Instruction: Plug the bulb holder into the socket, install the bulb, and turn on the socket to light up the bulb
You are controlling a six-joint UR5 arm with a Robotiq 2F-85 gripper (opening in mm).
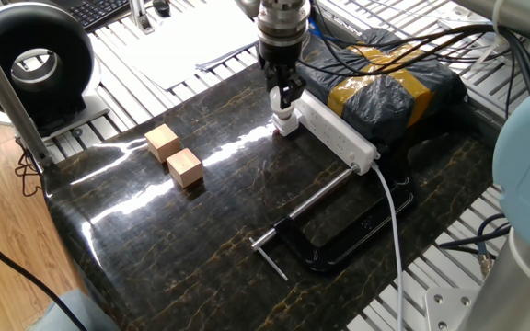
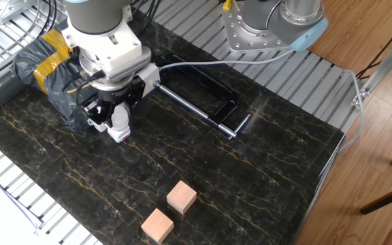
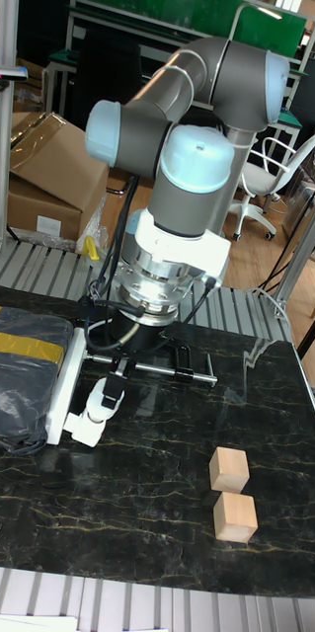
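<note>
The bulb (image 1: 285, 113) stands upright at the far end of the socket (image 1: 334, 134), seated in the bulb holder (image 1: 286, 127), which sits at the strip's end outlet. That stacking suggests the holder is already plugged in and the bulb is being installed or has just been seated; whether it is fully home cannot be told.

Left to right in one fixed view:
- Two wooden cubes (image 1: 174, 155) lie together on the desk (image 1: 201, 239), well apart from the work; they appear to play no part in the task.
- The gripper (image 1: 285, 95) hangs vertically over the bulb. Its fingers (image 2: 123, 117) stand narrow, close about the bulb's upper part, a hold suited to pressing or turning it into the holder. Firm contact cannot be confirmed.
- The socket lies diagonally, its cable (image 1: 395, 221) trailing toward the near edge.
- A black clamp (image 1: 325, 234) lies beside the socket's cable end; whether it grips the strip or the desk edge cannot be told.
- A dark wrapped bundle with yellow tape (image 1: 385, 92) rests just behind the socket.

Markings: no brand, label or writing is legible on any item. The switch is not discernible.
</note>
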